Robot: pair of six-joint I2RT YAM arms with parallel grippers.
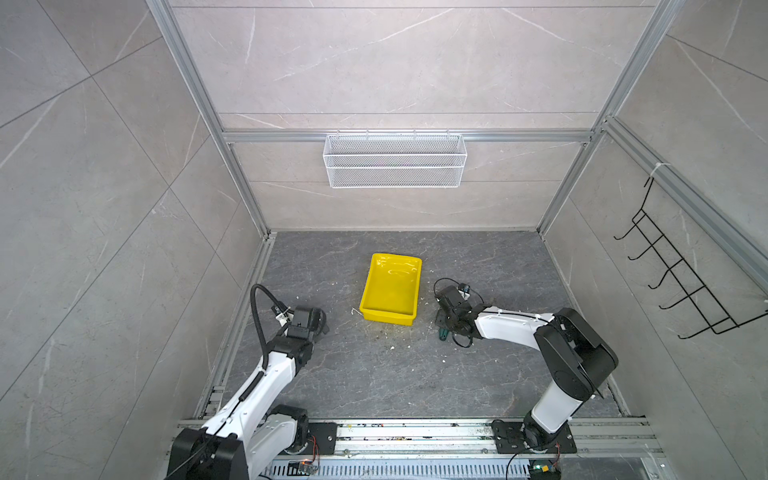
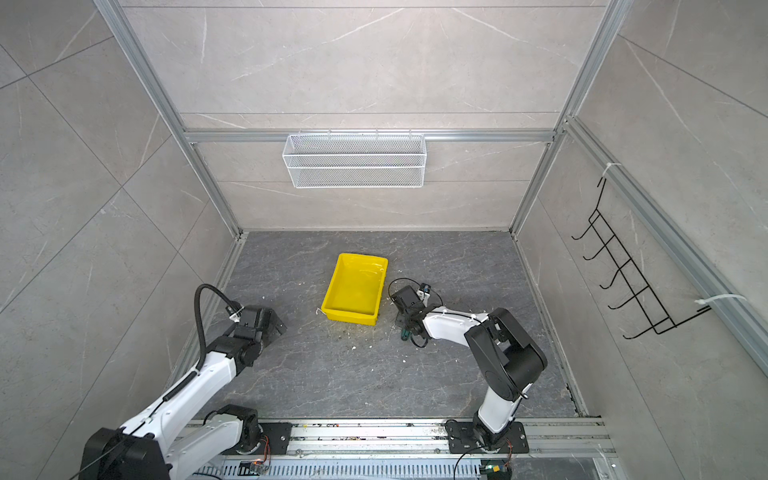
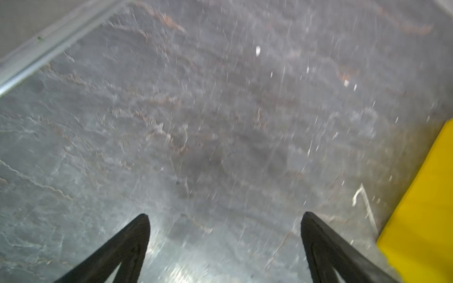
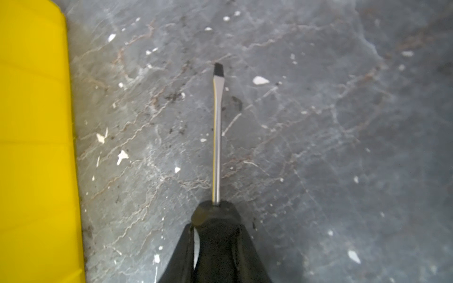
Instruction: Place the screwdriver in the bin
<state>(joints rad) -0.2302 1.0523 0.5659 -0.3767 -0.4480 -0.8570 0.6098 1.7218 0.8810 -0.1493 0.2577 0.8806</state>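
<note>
Screwdriver (image 4: pixel 217 137) and bin (image 1: pixel 390 286) share a dark grey veined floor (image 1: pixel 374 374) enclosed by pale tiled walls. A white wire mesh basket (image 1: pixel 395 160) hangs on the far wall, and a black hook rack (image 1: pixel 681 282) on the right wall. The yellow bin lies near the middle of the floor in both top views (image 2: pixel 355 289), with nothing inside it.

The left gripper (image 1: pixel 322 322) hovers well to the left of the bin. In its wrist view the left gripper (image 3: pixel 225 215) has its jaws spread wide with only floor between them.

The right gripper (image 1: pixel 445 326) is low over the floor, just right of the bin's near right corner. In its wrist view the right gripper (image 4: pixel 215 229) is clamped on the screwdriver's black handle. The thin flat-tipped shaft sticks out past the fingers (image 4: pixel 248 250) over bare floor. It runs beside the bin's outer wall (image 4: pixel 34 147) without touching it.

In a top view the screwdriver (image 1: pixel 444 333) shows only as a green handle end on the gripper's near side. Whether the tool rests on the floor or is lifted cannot be told. Small white flecks (image 4: pixel 260 80) litter the floor around it.
</note>
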